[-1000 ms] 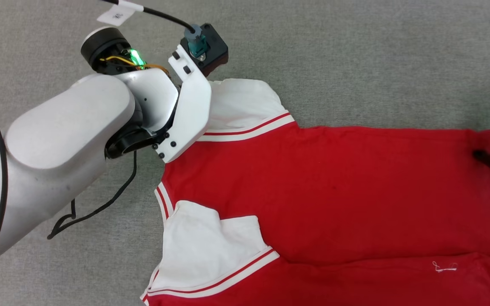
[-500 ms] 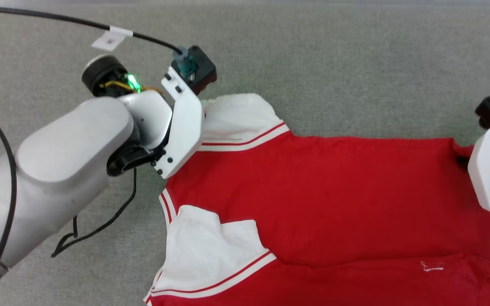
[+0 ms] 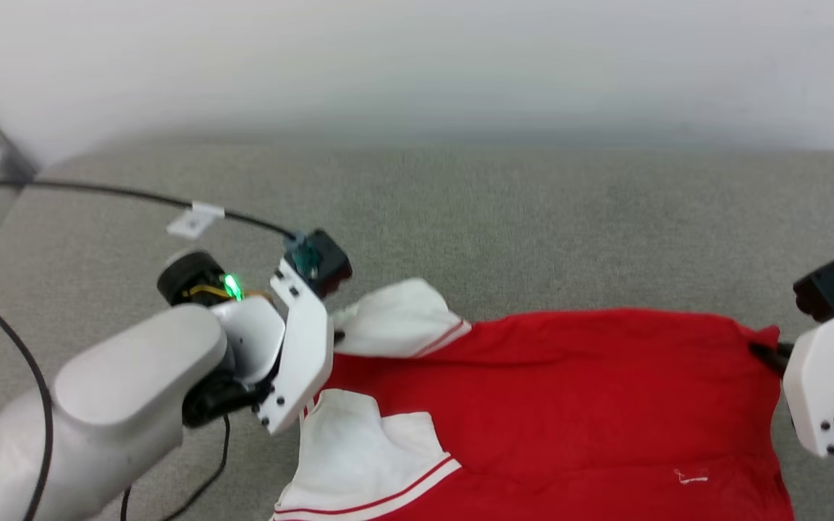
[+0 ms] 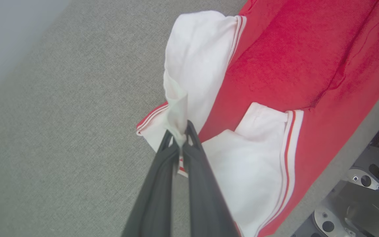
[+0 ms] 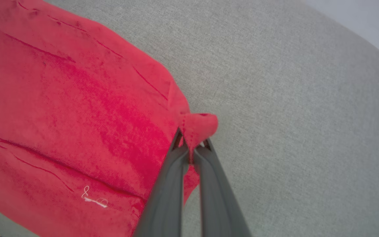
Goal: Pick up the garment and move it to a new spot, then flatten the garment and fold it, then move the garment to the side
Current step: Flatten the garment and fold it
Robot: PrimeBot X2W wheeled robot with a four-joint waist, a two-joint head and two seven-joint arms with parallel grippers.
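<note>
On the grey bench [image 3: 533,217] below the pale wall, your right pincer [image 5: 192,149] has just clamped a hem corner [image 5: 199,125] of the garment [image 3: 569,405] while the left pincer [image 4: 180,138] pinches its white sleeve [image 4: 192,65], so the shirt, toward the near edge, looks ready to lift.

Head view first: the garment [image 3: 569,405] runs off the bottom edge, so the near sleeve and hem are cut short. The right arm [image 3: 819,383] is sliced by the right edge. The thread mark [image 3: 691,476] is too small to make out its shape. Over to the wrists: the left end effector [image 4: 180,133] hides the sleeve fabric pinched between its tips, and the right end effector [image 5: 192,144] hides the hem corner likewise. Both sets of fingers are cropped at the bottom edge.
</note>
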